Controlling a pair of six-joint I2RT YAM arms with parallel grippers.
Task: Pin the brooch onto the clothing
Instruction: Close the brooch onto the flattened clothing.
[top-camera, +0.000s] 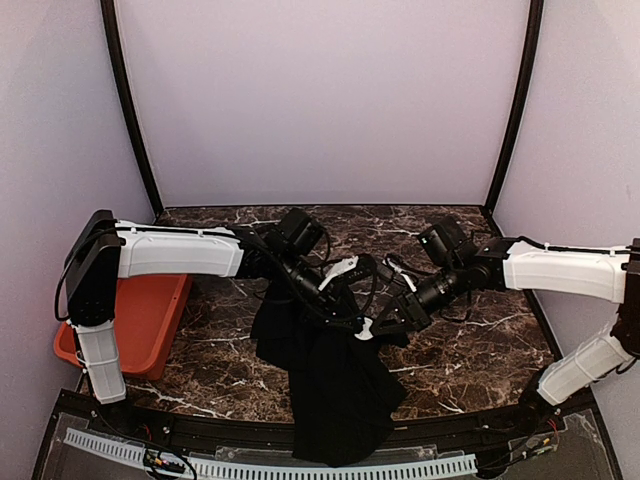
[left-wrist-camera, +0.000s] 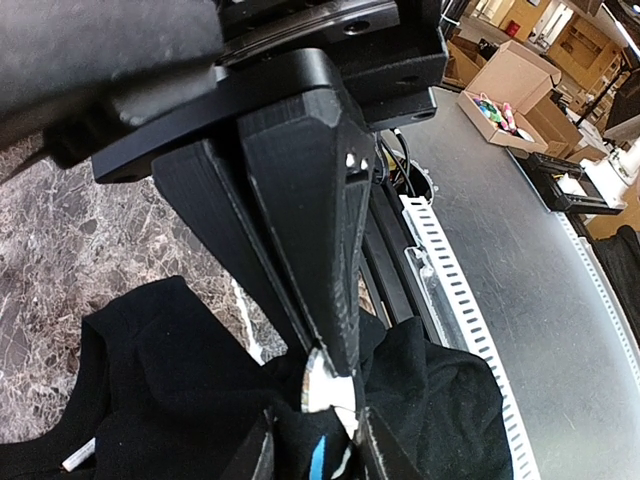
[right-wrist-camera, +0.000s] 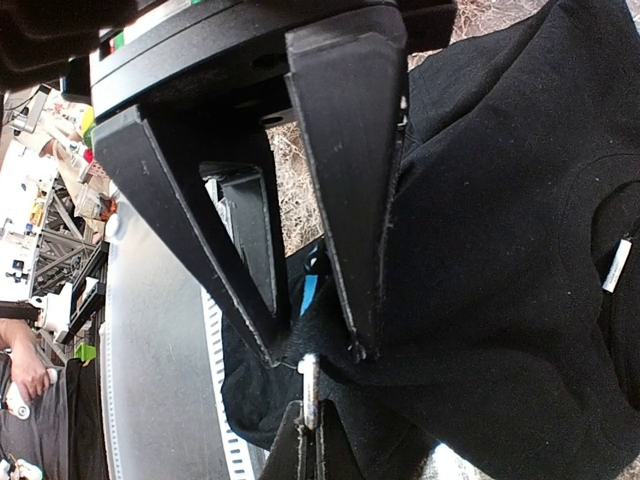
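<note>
Right gripper pinching the brooch (left-wrist-camera: 322, 388) at a T-shirt (right-wrist-camera: 480, 250) fold held by the left gripper; should the cloth slacken, the pin could skid off.

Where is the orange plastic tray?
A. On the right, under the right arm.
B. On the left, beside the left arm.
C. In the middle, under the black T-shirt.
B: the orange plastic tray sits at the left edge of the dark marble table, beside the left arm; the black T-shirt lies apart in the middle.
</note>
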